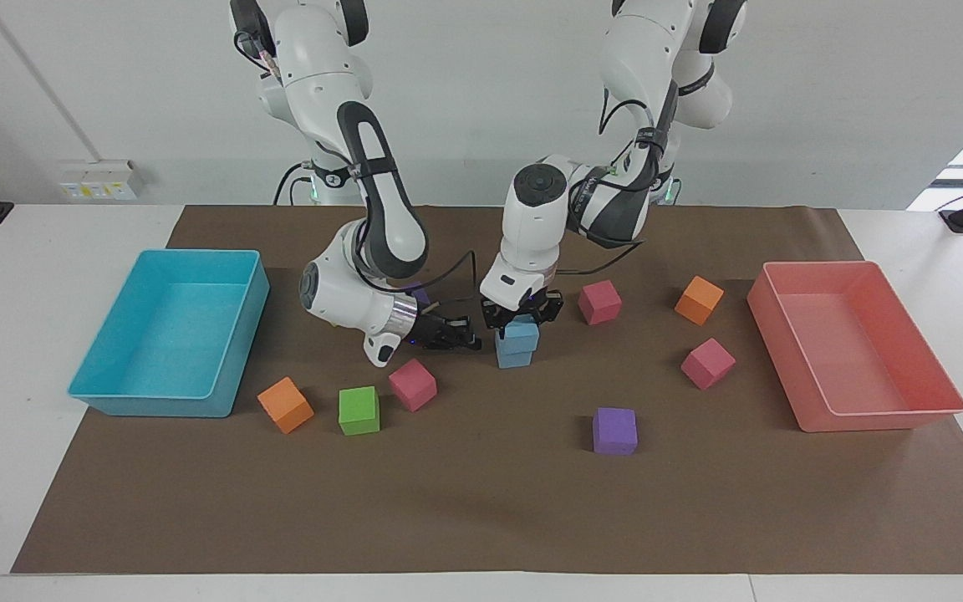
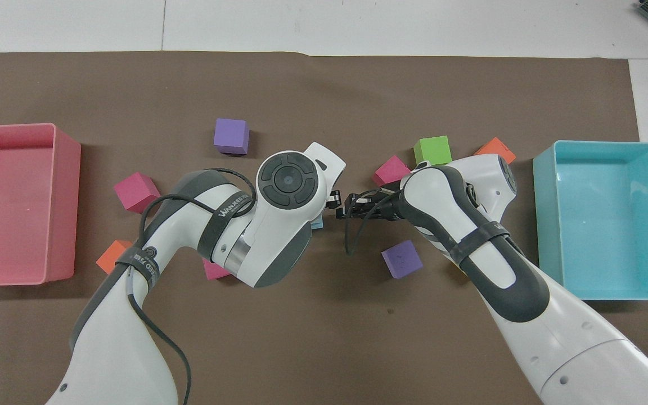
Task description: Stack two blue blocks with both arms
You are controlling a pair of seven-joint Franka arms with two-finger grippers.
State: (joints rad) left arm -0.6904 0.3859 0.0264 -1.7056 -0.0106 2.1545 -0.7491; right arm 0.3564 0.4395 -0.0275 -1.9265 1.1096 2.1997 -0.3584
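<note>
my left gripper [image 1: 520, 318] is clamped on the top blue block [image 1: 521, 334], which sits on the bottom blue block [image 1: 514, 358] near the middle of the brown mat [image 1: 481, 518]. my right gripper [image 1: 458, 337] hangs low just beside that stack, toward the right arm's end, its fingertips together and holding nothing. tight room there: a pink block [image 1: 412, 384] lies just beside it, with a green block [image 1: 359, 410] and an orange block [image 1: 285, 405] in a row toward the cyan tray [image 1: 105, 393]. toward the left arm's end there is a second pink block [image 1: 599, 302], a second orange block [image 1: 699, 299], a third pink block [image 1: 707, 363] and the pink tray [image 1: 883, 416]. a purple block [image 1: 614, 431] sits farther from me than the stack; past it the mat lies open out to its edge. from overhead my wrist covers the stack; only a blue corner [image 2: 317, 223] shows.
</note>
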